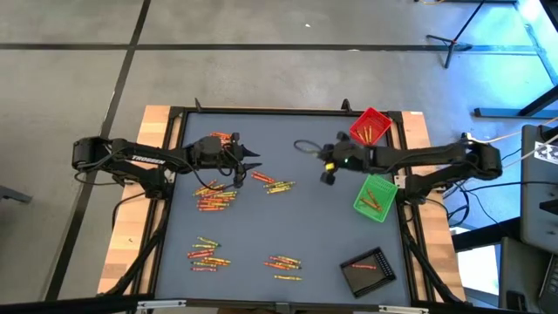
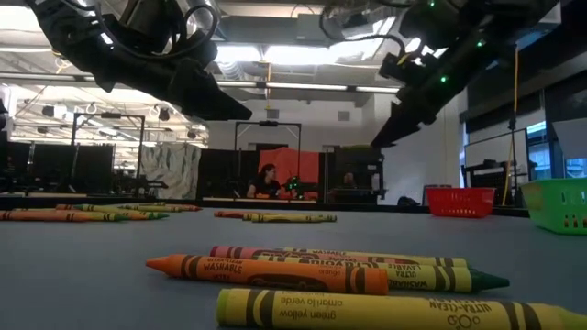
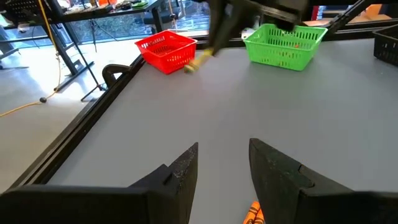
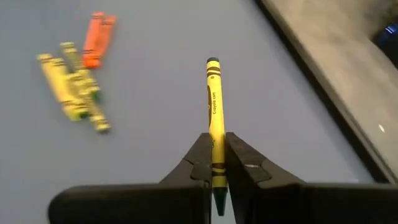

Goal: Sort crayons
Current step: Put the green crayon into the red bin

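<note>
Crayons lie in loose groups on the grey table: one [image 1: 216, 196] under my left arm, one [image 1: 277, 185] at the middle, and two near the front [image 1: 207, 253] [image 1: 283, 264]. My right gripper [image 4: 215, 144] [image 1: 328, 176] hangs above the table's middle right, shut on a yellow-green crayon [image 4: 214, 106]. The left wrist view shows this crayon [image 3: 198, 60] in front of the red tray. My left gripper [image 3: 222, 158] [image 1: 249, 160] hovers open left of centre, above an orange crayon [image 3: 254, 214]. My right gripper pinches the yellow-green crayon between its two fingers, on the stretch near its pointed end [image 4: 216, 163]. The crayon lies along the fingers. Its flat end [image 4: 212, 62] sticks out well past the fingertips. It is lifted clear of the table.
A red tray [image 1: 370, 126] stands at the far right corner and holds a few crayons. A green tray [image 1: 376, 197] stands at the right edge and a black tray [image 1: 367, 269] at the near right. A raised black frame [image 1: 288, 111] runs round the table.
</note>
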Controlling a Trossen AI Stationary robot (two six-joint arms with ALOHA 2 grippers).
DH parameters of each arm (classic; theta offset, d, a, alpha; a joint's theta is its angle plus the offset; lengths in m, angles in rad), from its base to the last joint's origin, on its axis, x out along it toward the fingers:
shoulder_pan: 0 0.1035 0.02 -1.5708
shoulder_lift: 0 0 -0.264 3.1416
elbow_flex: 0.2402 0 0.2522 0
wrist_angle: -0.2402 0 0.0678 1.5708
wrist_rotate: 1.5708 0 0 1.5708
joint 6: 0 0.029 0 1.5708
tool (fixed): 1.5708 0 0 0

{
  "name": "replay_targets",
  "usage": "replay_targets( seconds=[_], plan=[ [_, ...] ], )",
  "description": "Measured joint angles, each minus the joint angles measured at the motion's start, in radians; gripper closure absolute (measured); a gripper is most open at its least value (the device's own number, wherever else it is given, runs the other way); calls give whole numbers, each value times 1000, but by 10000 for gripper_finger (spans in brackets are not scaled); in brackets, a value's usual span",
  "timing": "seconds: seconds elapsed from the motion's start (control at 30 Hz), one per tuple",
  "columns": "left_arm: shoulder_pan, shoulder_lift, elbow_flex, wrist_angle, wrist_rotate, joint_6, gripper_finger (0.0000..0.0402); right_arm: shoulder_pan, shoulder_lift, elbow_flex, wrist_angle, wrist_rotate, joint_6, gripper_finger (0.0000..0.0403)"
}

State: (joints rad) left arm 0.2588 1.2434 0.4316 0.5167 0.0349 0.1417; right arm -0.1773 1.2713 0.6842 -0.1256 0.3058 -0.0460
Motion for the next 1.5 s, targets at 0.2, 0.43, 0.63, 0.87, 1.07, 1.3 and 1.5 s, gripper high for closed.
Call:
replay_targets(
  seconds=[0.2, 0.43, 0.63, 0.87, 1.07, 1.3, 1.5],
  plan=[
    [0, 0, 0, 0, -1, 0, 274, -165, -60, 0, -72, 1, 0, 381],
    [0, 0, 0, 0, -1, 0, 274, -347, -67, 0, -141, 66, 61, 381],
    [0, 0, 0, 0, -7, 0, 274, -486, -66, 0, -198, 139, 68, 381],
    [0, 0, 0, 0, -36, 0, 274, -614, -57, 0, -273, 113, 118, 381],
    [0, 0, 0, 0, -44, 0, 274, -657, -33, 0, -340, 113, 150, 381],
    [0, 0, 0, 0, -44, 0, 274, -656, 13, 0, -355, 121, 150, 381],
    [0, 0, 0, 0, -45, 0, 274, -656, 59, 0, -373, 124, 147, 320]
  ],
)
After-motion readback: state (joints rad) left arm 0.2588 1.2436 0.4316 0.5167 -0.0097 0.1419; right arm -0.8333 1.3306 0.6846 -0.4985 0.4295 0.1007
